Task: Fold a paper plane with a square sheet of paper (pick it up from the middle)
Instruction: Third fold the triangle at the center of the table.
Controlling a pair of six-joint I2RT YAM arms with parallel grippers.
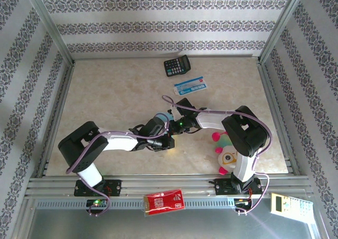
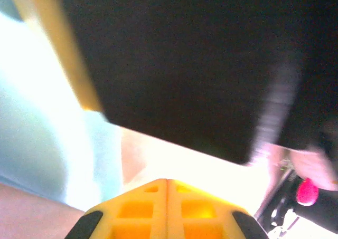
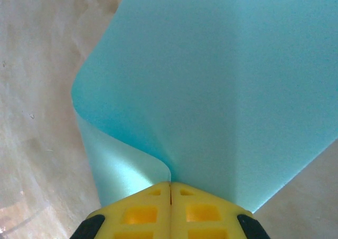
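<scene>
Currently: sheet of paper (image 3: 211, 80), thin, limp, likely creases easily; curls over table (image 3: 37, 117), pinched by clenched right gripper (image 3: 170, 189). Left gripper (image 2: 167, 183) clenched, contents unclear. Best held mid-sheet, gently.

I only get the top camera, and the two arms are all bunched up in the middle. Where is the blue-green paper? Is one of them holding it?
Observer: Yes. In the right wrist view the right gripper is shut on the thin light turquoise sheet of paper.
Operator: Is it flat?
Observer: No, its left side curls over on itself, with the beige marbled table behind it.
Operator: And the other arm?
Observer: The left gripper has its yellow fingers pressed together. Pale turquoise paper shows to their left, but I cannot tell whether it is pinched.
</scene>
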